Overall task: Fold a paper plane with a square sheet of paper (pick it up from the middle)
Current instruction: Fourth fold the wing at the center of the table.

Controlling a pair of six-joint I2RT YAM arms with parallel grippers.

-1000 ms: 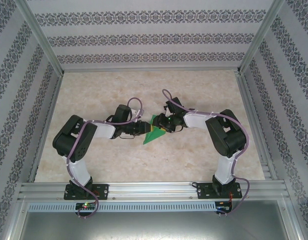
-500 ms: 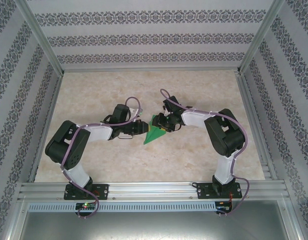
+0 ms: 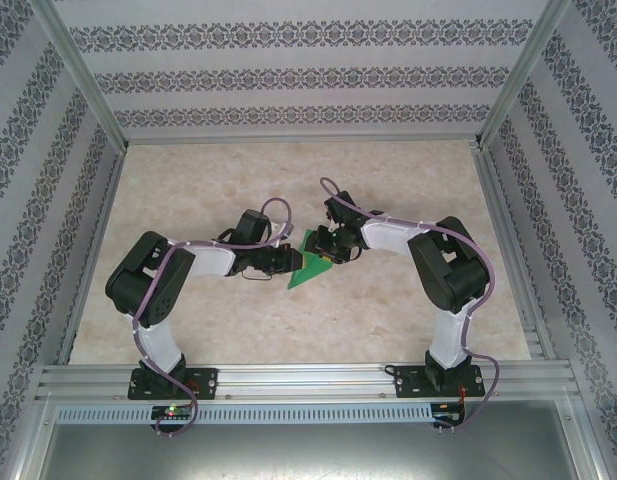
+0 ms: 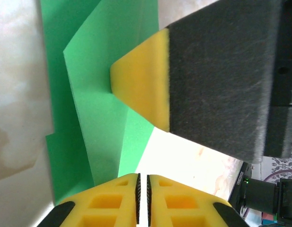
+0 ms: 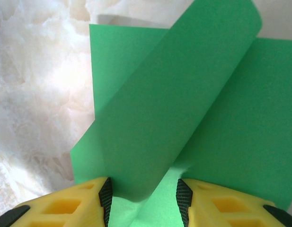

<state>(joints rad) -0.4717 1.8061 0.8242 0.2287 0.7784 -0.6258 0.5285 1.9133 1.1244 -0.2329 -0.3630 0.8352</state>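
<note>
Green and thin, the square sheet of paper (image 3: 308, 266) lies partly folded at the middle of the desk (image 3: 388, 320), between the two arms, in the same spot as a second ago. What has changed is the left pincer (image 3: 285, 258): its jaws have drawn together and now stand all but clenched at the sheet's left side. Whether they nip the paper I cannot tell. The right pincer (image 5: 142, 194) stays released, its fingers astride a raised flap (image 5: 183, 94) that curls up off the sheet, with one tip touching the paper in the left wrist view. I judge that a diagonal crease is being set, so the folding is at an early stage. The desk is pale and marbled. Patterned wallpaper (image 3: 288, 80) and an aluminium frame (image 3: 308, 378) close it in.
</note>
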